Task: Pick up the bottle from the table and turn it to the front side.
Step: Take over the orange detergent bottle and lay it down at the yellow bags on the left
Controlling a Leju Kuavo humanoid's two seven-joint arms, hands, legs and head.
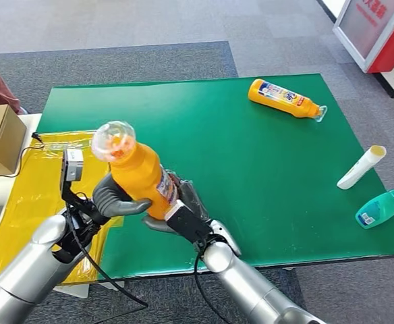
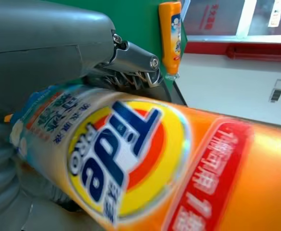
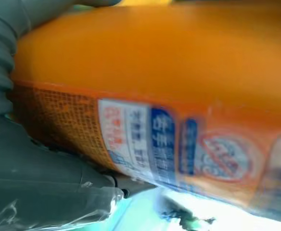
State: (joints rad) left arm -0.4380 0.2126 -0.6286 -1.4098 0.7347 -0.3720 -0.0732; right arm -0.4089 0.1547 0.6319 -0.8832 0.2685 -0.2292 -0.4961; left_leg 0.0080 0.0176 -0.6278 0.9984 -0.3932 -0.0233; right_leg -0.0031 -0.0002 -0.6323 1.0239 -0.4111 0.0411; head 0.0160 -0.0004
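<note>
Orange detergent bottle (image 1: 142, 177) gripped by both left hand (image 1: 115, 199) and right hand (image 1: 177, 206) above green tabletop (image 1: 245, 175), clear cap uppermost. Front label reads "Tide PRO"; remaining print blurred.

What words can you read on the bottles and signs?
"Tide" and "PRO": on the round logo of the held orange bottle, left wrist view.
Other print on that bottle, in both wrist views: too blurred to read.
Label of the far orange bottle: too small.
Teal bottle label: too small.
Red sign: characters unreadable.
</note>
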